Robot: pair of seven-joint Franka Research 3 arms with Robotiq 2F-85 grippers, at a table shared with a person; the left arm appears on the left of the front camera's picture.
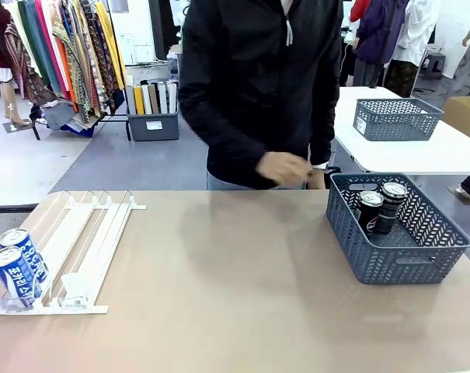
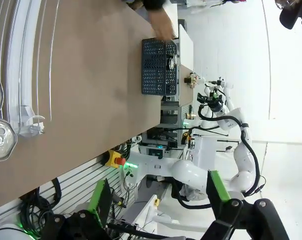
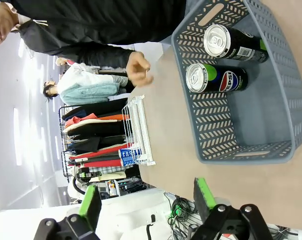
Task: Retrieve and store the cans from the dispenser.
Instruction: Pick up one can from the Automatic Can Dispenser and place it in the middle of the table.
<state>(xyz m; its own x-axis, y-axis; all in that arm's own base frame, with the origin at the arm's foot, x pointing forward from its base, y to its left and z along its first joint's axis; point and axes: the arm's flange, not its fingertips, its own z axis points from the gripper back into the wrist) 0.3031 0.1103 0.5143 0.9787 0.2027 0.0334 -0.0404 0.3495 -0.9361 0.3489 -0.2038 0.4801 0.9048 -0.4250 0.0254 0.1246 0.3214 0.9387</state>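
Tan laminate covers the counter [image 1: 235,264], with a person [image 1: 258,78] in a black jacket at its far edge, one hand [image 1: 283,167] hanging just above that edge near the middle. By the right edge, toward the far side, sits a blue-grey mesh basket [image 1: 398,264] with two black cans [image 1: 368,210] upright inside, touching each other. The dispenser [image 1: 102,233] lies along the left edge, its lanes sloping down toward the robot's side. Two blue cans [image 1: 31,249] wait one behind the other in its leftmost lane, the front can [image 1: 15,276] against the clear stop [image 1: 9,301].

The left end effector [image 2: 158,200] hangs above the left edge, fingers spread wide with nothing between them. The right end effector [image 3: 146,200] is likewise spread and empty, looking down on the basket.

Two cans look stored and two are left, so the step in hand is likely fetching the front blue one. The left arm is the nearer. It should come straight down over that can, keep the fingers clear of the divider rails [image 1: 79,241] and of the can behind, and pinch the body below the rim. Lift above the stop before moving across, mind the hand, and set it beside the black pair.
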